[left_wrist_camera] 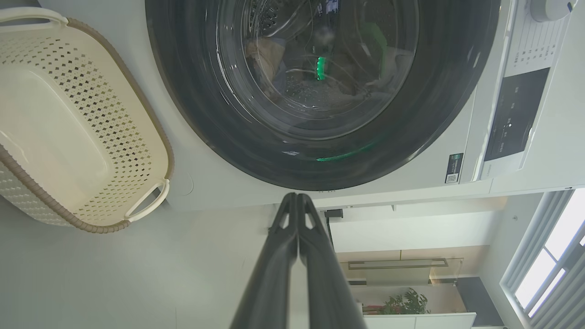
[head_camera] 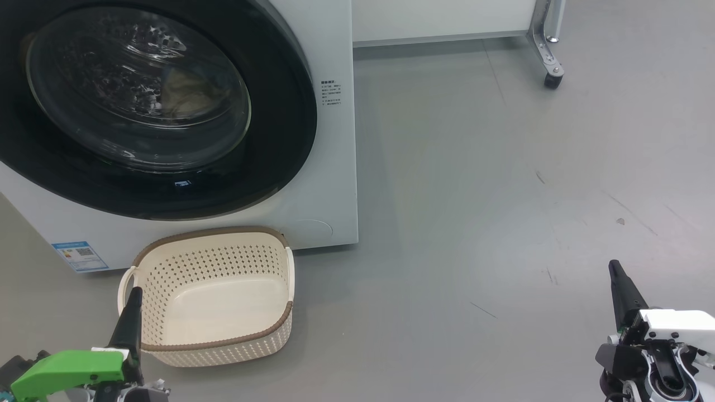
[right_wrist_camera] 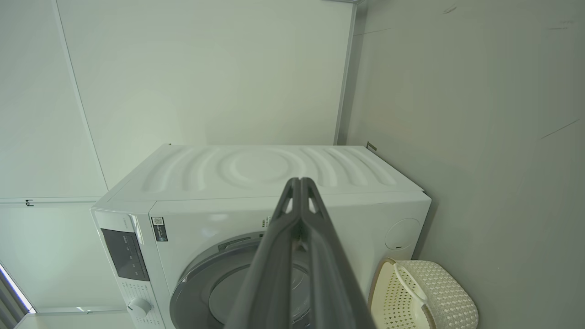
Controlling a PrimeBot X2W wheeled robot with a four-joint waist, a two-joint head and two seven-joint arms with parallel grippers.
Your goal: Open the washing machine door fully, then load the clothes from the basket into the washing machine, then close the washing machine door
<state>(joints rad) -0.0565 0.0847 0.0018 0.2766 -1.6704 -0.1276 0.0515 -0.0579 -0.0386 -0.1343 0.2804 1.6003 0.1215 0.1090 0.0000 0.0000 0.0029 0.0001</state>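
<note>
The washing machine [head_camera: 335, 167] stands at the upper left, its round black-rimmed door [head_camera: 279, 139] flat against the front. Through the glass a pale bundle of clothes [head_camera: 187, 95] lies in the drum, dimly seen in the left wrist view as clothes [left_wrist_camera: 265, 64]. The cream basket [head_camera: 223, 262] sits on the floor against the machine's front, with nothing in it. My left gripper [head_camera: 134, 293] is shut and holds nothing, in front of the basket's left handle in the head view. My right gripper [head_camera: 614, 267] is shut on nothing, far right over bare floor. Each wrist view shows its fingers pressed together: left gripper [left_wrist_camera: 297, 196], right gripper [right_wrist_camera: 299, 180].
A metal frame leg on a caster [head_camera: 550, 56] stands at the back right beside a white panel. Grey floor [head_camera: 475, 223] stretches open to the right of the machine. The machine's control panel [left_wrist_camera: 516, 114] shows in the left wrist view.
</note>
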